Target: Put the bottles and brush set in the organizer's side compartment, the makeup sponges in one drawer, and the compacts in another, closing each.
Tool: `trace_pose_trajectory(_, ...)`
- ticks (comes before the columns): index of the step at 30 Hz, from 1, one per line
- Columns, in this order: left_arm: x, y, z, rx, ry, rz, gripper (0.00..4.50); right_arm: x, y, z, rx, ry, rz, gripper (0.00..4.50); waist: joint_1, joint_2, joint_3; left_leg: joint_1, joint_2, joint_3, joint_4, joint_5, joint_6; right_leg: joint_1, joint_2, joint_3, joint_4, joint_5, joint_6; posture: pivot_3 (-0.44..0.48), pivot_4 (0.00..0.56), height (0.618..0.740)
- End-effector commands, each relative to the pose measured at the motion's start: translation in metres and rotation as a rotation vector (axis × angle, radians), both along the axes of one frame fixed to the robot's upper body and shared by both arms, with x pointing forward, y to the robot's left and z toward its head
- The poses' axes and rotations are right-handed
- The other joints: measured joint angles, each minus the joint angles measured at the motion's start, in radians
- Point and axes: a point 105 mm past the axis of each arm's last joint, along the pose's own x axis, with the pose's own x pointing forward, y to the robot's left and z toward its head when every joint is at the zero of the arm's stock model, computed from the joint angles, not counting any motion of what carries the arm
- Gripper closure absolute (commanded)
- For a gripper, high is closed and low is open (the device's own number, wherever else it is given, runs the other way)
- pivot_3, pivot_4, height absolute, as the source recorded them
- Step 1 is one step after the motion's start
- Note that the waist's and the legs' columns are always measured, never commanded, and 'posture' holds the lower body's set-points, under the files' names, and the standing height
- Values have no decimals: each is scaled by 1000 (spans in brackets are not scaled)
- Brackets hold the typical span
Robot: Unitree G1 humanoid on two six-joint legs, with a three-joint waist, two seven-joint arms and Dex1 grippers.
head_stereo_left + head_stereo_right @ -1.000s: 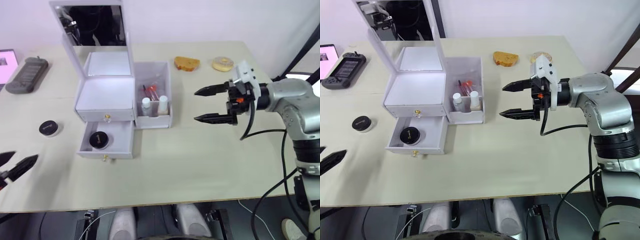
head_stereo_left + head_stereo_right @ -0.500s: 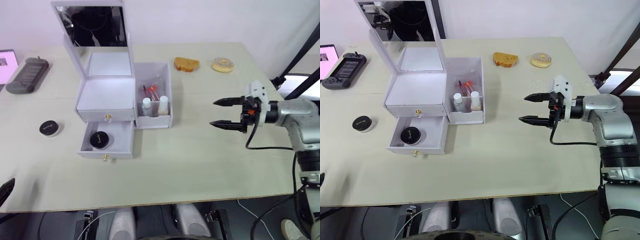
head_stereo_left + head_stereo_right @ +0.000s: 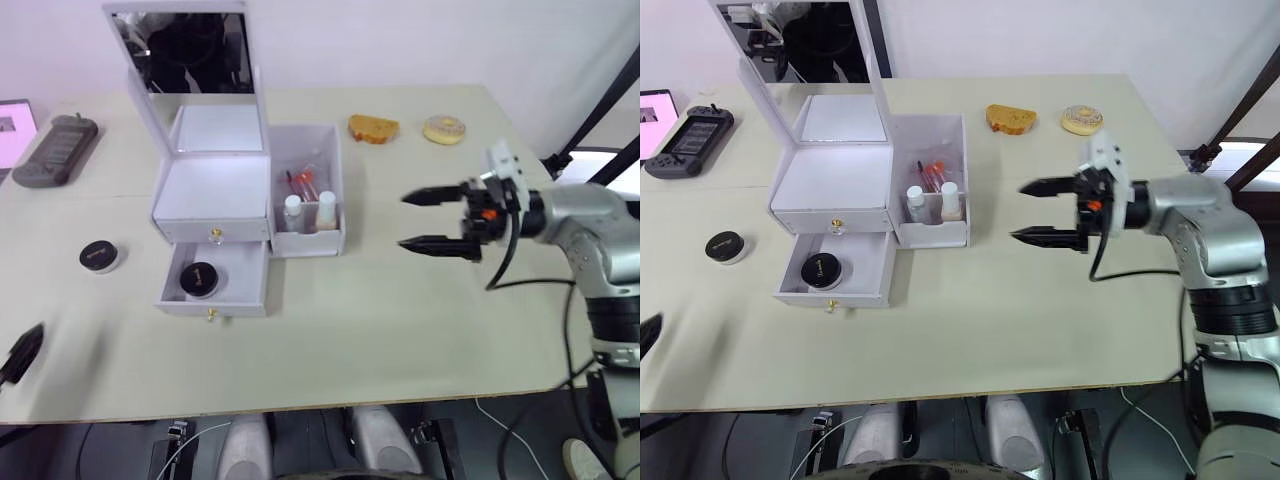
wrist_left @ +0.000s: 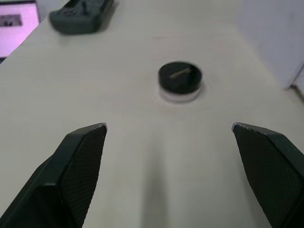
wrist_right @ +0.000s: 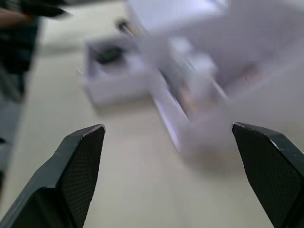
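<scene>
The white organizer (image 3: pixel 212 190) stands with its mirror lid up. Its side compartment (image 3: pixel 308 135) holds two white bottles (image 3: pixel 292 208) and the red-tipped brush set (image 3: pixel 303 180). The lower drawer (image 3: pixel 235 290) is pulled out with one black compact (image 3: pixel 200 279) inside; the upper drawer is shut. A second compact (image 3: pixel 100 257) (image 4: pixel 180 80) lies on the table left of the organizer. My left gripper (image 4: pixel 167 126) is open near the table's front left corner, short of that compact. My right gripper (image 3: pixel 402 220) hangs open right of the side compartment. The makeup sponges are out of view.
A grey handheld game console (image 3: pixel 55 148) and a lit tablet (image 3: pixel 10 125) lie at the far left. A piece of bread (image 3: pixel 373 127) and a donut (image 3: pixel 444 128) sit at the back right. The table (image 3: pixel 400 320) has bare room in front of the organizer.
The right gripper drew back to the right, then came left again toward the side compartment, still open. The left gripper sank toward the table's front left edge and has risen slightly.
</scene>
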Motion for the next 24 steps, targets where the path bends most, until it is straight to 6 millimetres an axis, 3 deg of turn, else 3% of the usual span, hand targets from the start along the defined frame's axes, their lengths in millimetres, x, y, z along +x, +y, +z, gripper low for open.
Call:
trace_pose_trajectory(1, 14, -3, 1, 14, 46, 4, 36, -3, 14, 11, 4, -21, 14, 0, 0, 0, 0, 0, 0, 0, 0, 0, 0, 0, 0, 0, 0, 0, 0, 0, 150, 740)
trace_pose_trajectory(5, 32, 2, -4, 13, 91, 49, 36, -3, 24, 17, 5, -51, 12, 0, 1, 0, 0, 0, 0, 0, 1, 0, 0, 0, 0, 0, 0, 0, 0, 0, 150, 740)
trace_pose_trajectory(11, 54, -7, -24, -91, 264, 20, 36, -6, 25, 16, -11, -57, 8, 0, 1, 0, 0, 0, 0, 0, 0, 0, 0, 0, 0, 0, 0, 0, 0, 0, 150, 740)
trace_pose_trajectory(24, 107, -11, -24, -59, 396, 51, 36, -9, 29, 34, 7, -69, 8, 0, 2, 0, 0, 0, 0, -1, 0, 0, 0, 0, 1, -1, 1, 1, 1, 0, 150, 740)
